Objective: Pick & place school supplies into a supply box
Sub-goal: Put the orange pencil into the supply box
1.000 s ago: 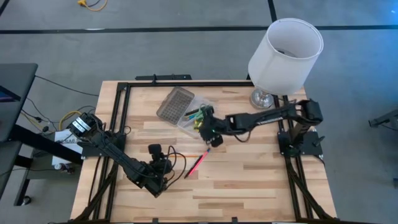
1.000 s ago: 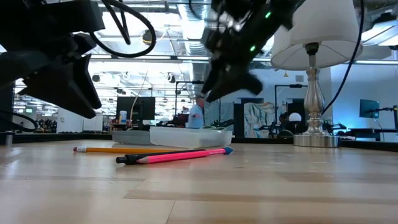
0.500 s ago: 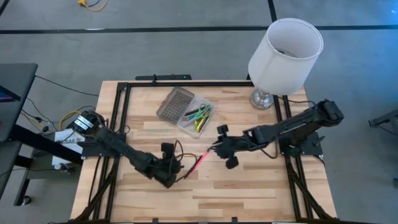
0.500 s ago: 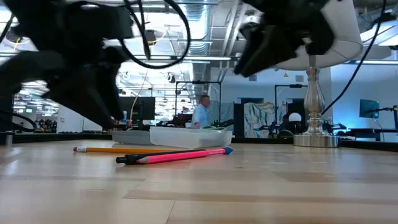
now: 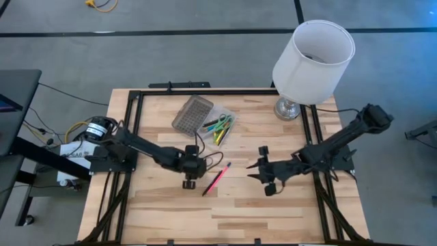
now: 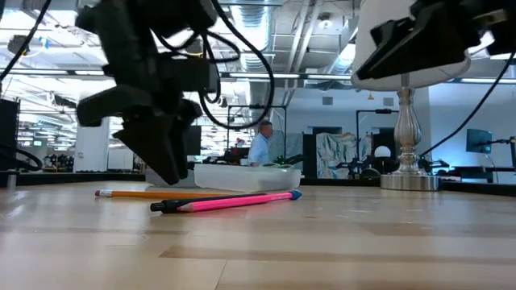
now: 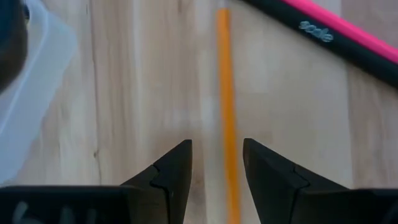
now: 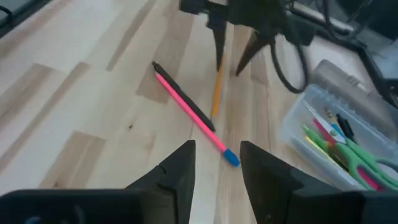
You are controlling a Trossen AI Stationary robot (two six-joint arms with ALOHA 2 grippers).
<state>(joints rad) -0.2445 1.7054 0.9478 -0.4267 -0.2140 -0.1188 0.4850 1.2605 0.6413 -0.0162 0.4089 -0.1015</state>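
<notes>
A yellow pencil [image 7: 226,112] and a pink pen with a dark end [image 5: 217,178] lie on the wooden table, side by side in the low view [image 6: 161,194] [image 6: 234,201]. My left gripper [image 7: 216,163] is open, pointing down, with a finger on either side of the pencil just above the table; I see no touch. The clear supply box [image 5: 215,130] lies open at the far middle with green scissors and markers inside [image 8: 348,155], and its grey grid lid [image 5: 192,114] is beside it. My right gripper [image 5: 251,169] is open and empty, right of the pen.
A white lamp with a silver base [image 5: 313,55] stands at the table's far right corner. A black frame [image 5: 130,123] runs along the table's edges. Bare wood lies toward the near edge. A person [image 6: 260,149] stands in the room far behind the table.
My left gripper has gone from the near left toward the far right and now stands over the yellow pencil, fingers down. My right gripper has left the supply box and gone toward the table's right and near side. The pencil and the pen have stayed in place.
</notes>
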